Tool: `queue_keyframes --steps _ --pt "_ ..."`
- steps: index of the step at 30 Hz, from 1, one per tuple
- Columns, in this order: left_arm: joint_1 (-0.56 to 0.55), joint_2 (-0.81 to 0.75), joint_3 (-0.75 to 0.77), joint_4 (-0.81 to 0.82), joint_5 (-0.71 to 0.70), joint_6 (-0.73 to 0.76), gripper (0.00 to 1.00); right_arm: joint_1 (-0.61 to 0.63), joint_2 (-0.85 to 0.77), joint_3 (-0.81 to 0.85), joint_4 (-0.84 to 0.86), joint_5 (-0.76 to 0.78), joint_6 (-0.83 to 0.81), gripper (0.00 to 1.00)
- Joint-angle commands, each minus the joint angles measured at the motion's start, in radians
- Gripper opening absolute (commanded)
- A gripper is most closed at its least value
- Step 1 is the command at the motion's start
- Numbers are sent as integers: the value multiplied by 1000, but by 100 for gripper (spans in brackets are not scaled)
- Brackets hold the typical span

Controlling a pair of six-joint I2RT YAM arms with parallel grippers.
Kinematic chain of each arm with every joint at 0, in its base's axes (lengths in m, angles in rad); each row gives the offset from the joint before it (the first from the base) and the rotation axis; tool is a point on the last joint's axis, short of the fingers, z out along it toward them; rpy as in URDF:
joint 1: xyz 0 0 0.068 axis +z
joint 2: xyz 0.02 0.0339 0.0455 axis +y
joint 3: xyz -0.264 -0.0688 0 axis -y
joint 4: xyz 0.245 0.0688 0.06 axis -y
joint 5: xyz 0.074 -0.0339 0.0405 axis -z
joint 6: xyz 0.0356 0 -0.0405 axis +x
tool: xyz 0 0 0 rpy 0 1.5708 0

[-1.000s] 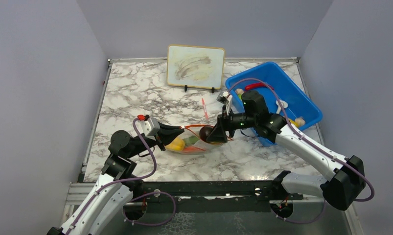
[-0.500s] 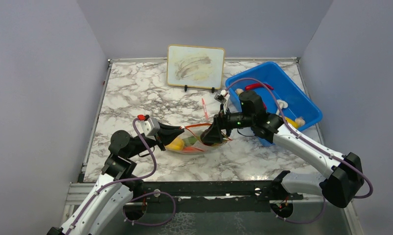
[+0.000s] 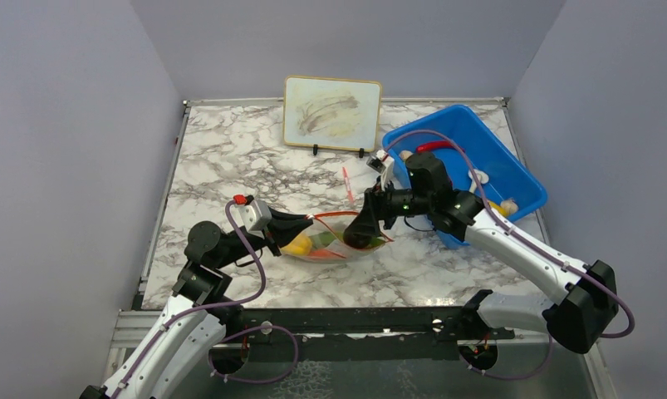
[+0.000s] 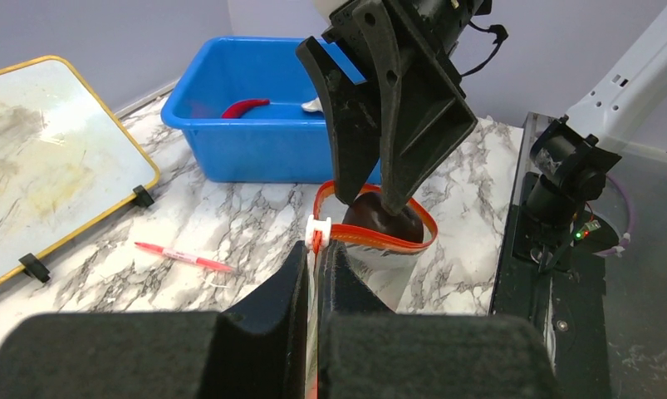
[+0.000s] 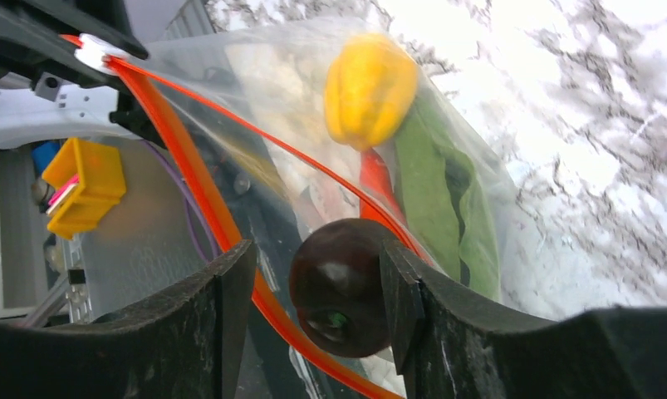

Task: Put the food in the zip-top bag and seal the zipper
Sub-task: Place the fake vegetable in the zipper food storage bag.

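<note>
The clear zip-top bag (image 3: pixel 330 243) lies at the front centre, its mouth held up and open. My left gripper (image 3: pixel 310 222) is shut on the bag's edge (image 4: pixel 316 266), just behind the white slider (image 4: pixel 318 227) of the red-orange zipper (image 4: pixel 396 238). My right gripper (image 3: pixel 361 231) points down into the mouth, its jaws apart. The dark round piece (image 5: pixel 340 287) sits between its fingers, touching one, with a gap at the other. It lies inside the zipper loop (image 5: pixel 205 191). The yellow pepper (image 5: pixel 370 90), green pod (image 5: pixel 434 179) and a red piece (image 5: pixel 375 179) are in the bag.
A blue bin (image 3: pixel 512 179) at the back right holds a red chili (image 3: pixel 434 147) and several other pieces. A framed whiteboard (image 3: pixel 331 114) stands at the back. A red-and-white pen (image 3: pixel 347 184) lies behind the bag.
My right gripper has barely moved and has closed slightly, with the dark round piece still in the bag's mouth. The left gripper and the bag edge have stayed put.
</note>
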Motion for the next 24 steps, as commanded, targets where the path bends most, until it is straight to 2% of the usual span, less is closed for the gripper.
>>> queue_keyframes --steps 1,5,11,16,24 --pt "-6 -4 -12 49 5 -30 0 8 -34 8 -85 93 -17 54" --pt "-5 1 -18 76 3 -63 0 8 -51 2 -123 124 -11 51" --pt "-5 10 -18 86 -4 -75 0 8 -40 -10 -118 95 4 55" --pt "-5 10 -18 91 -6 -81 0 9 -36 -14 -83 74 24 47" --pt "-5 14 -31 138 -1 -132 0 20 -6 -32 -15 53 90 42"
